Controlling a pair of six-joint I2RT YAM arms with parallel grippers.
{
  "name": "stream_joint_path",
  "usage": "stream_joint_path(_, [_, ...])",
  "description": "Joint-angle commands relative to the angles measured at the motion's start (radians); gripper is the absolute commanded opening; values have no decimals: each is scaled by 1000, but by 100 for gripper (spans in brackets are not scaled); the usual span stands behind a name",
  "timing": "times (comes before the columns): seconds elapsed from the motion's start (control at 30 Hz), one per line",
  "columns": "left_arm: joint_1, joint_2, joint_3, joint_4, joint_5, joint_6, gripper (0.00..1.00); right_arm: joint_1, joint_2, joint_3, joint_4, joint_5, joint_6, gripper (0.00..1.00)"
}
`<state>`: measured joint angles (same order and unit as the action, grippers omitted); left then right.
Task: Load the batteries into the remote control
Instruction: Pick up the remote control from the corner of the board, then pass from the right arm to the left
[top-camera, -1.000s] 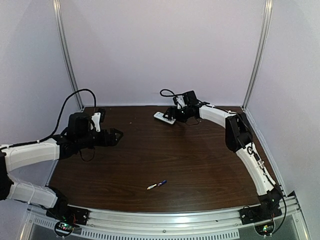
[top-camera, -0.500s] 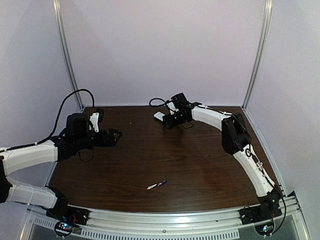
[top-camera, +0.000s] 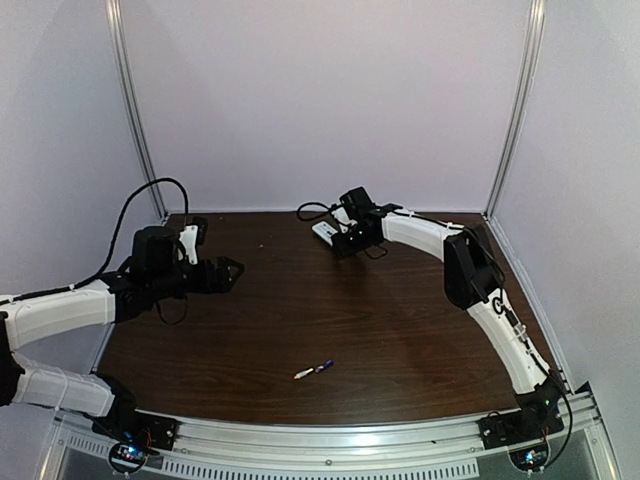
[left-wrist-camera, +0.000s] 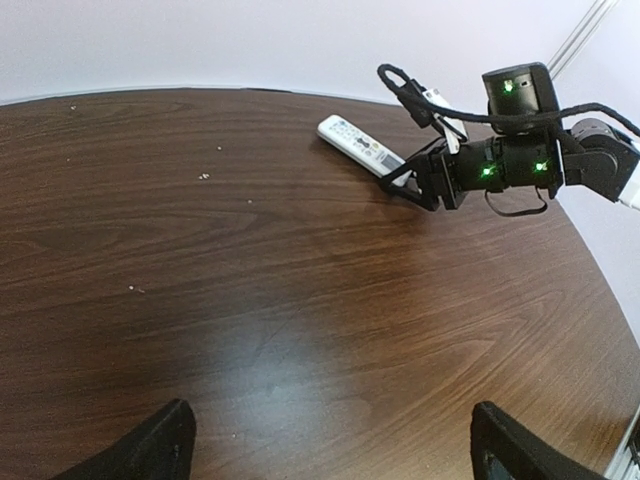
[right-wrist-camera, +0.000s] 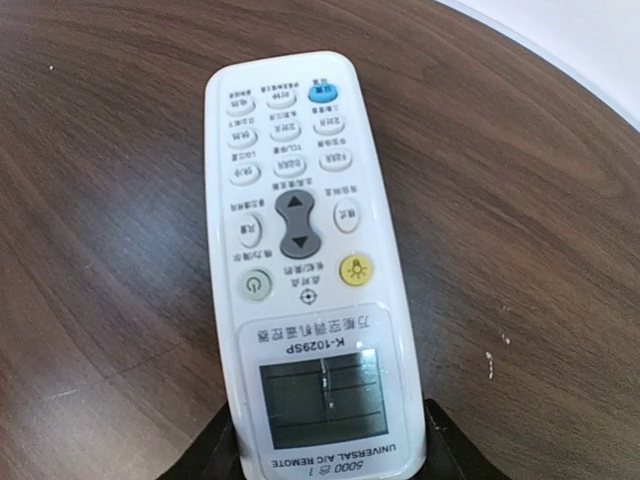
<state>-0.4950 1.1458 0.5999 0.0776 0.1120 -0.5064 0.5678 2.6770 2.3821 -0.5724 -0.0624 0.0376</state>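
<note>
The white remote control (right-wrist-camera: 300, 250) lies face up on the dark table at the back, also showing in the top view (top-camera: 324, 230) and the left wrist view (left-wrist-camera: 355, 146). My right gripper (right-wrist-camera: 325, 440) holds its display end, one black finger against each side edge; it shows in the top view (top-camera: 340, 238) too. The batteries lie end to end near the front edge: one whitish (top-camera: 303, 374), one blue-purple (top-camera: 322, 367). My left gripper (top-camera: 238, 272) hovers open and empty over the left side, its fingertips (left-wrist-camera: 165, 440) wide apart.
The brown wood table (top-camera: 400, 320) is enclosed by white walls with metal posts at the back corners (top-camera: 140, 150). A black cable (top-camera: 150, 195) loops above my left arm. A metal rail (top-camera: 330, 440) runs along the front edge.
My right gripper has come down a little and closed on the remote's display end. My left arm has barely moved. The batteries have not moved.
</note>
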Motion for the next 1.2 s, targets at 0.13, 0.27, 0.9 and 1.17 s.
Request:
stream_joint_path(0.13, [-5, -8, -5, 19, -6, 14, 97, 15, -245, -320, 11, -95, 3, 13])
stream_joint_path(0.27, [-5, 4, -1, 17, -12, 38, 97, 17, -436, -557, 107, -229, 20, 13])
stream_joint_path(0.9, [-225, -254, -355, 555, -181, 779, 95, 25, -929, -952, -68, -570, 81, 9])
stream_joint_path(1.17, [-509, -3, -163, 470, -379, 1172, 94, 57, -1055, -1036, -139, -584, 110, 7])
